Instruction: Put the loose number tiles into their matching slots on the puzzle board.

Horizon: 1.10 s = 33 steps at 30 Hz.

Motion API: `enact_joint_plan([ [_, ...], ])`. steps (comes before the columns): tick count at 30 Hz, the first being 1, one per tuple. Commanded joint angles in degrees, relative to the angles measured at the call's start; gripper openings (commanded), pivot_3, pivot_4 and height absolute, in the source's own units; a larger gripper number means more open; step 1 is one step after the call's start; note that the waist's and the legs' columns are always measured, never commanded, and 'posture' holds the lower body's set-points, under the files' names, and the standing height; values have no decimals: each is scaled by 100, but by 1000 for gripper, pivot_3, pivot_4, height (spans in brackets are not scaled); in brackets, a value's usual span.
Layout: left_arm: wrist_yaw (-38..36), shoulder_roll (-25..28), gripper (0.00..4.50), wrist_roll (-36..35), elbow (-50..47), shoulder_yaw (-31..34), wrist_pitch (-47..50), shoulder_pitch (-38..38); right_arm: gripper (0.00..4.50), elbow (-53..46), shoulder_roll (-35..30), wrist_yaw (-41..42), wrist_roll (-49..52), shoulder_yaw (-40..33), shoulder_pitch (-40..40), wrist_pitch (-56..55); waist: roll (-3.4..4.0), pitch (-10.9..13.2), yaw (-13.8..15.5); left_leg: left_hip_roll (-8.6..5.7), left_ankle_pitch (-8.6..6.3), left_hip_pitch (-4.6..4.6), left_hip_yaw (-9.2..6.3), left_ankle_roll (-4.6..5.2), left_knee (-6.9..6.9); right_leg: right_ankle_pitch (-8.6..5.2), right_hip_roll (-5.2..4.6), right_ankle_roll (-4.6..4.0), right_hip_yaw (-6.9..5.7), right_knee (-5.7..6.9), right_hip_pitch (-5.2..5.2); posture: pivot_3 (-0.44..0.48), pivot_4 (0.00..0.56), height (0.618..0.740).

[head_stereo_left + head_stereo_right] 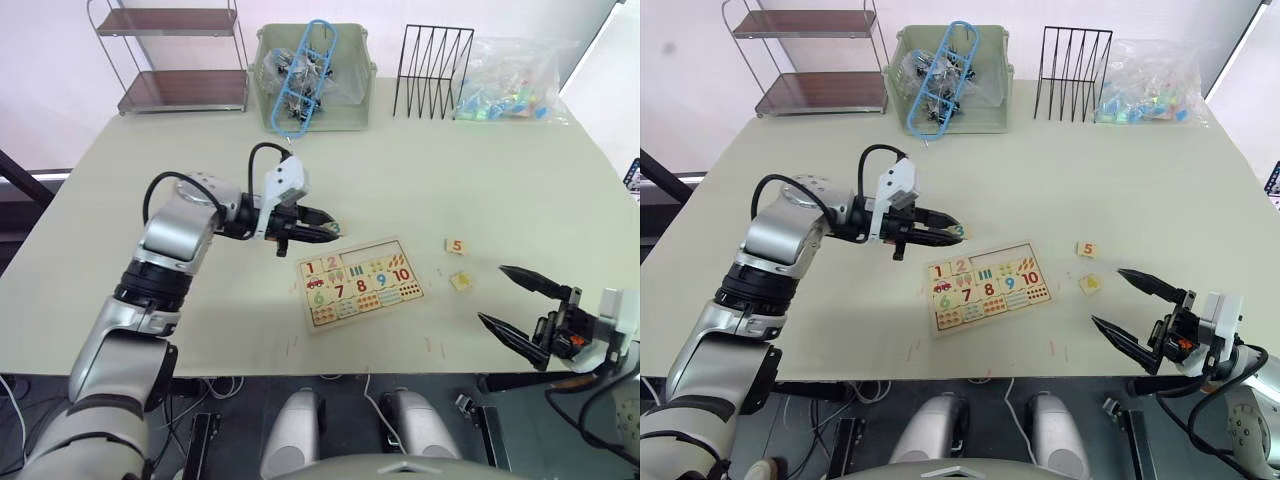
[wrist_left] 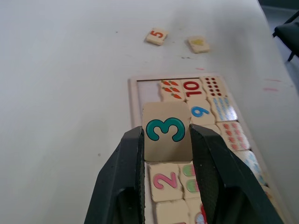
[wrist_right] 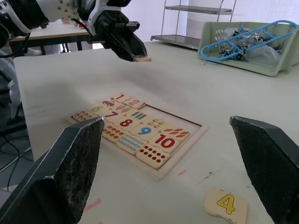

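The green 3 tile (image 2: 166, 130) is being pinched by the left gripper (image 2: 166, 154) above the puzzle board (image 1: 361, 281); the right gripper (image 1: 518, 301) is being held agape; misalignment could jam it on the slot edge

Bare table (image 1: 200, 330) around puzzle board (image 1: 362, 283)

tiles 5 (image 1: 457, 245), 4 (image 1: 461, 281) right of puzzle board (image 1: 360, 284)
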Motion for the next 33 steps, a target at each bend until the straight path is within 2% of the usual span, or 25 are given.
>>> enact_joint_plan([
  [1, 136, -204, 920, 209, 42, -276, 164, -290, 4500, -247, -25, -60, 61, -147, 67, -117, 0, 0, -4, 0, 0, 0, 0, 0, 0, 0, 0, 0, 0, 0, 0, 0, 150, 739],
  [15, 540, -704, 920, 938, -95, -1145, 730, -603, 4500, -305, -40, -154, 56, -133, 115, -132, 0, 0, -8, 0, 0, 0, 0, 0, 0, 0, 1, 0, 2, 0, 0, 0, 150, 739],
  [33, 487, -654, 920, 1354, -101, -1667, 1529, -794, 4500, -95, -11, -71, 59, -149, 101, -298, 0, 0, -10, 0, 0, 0, -1, 0, 0, -1, 2, 1, 2, 0, 0, 0, 150, 739],
])
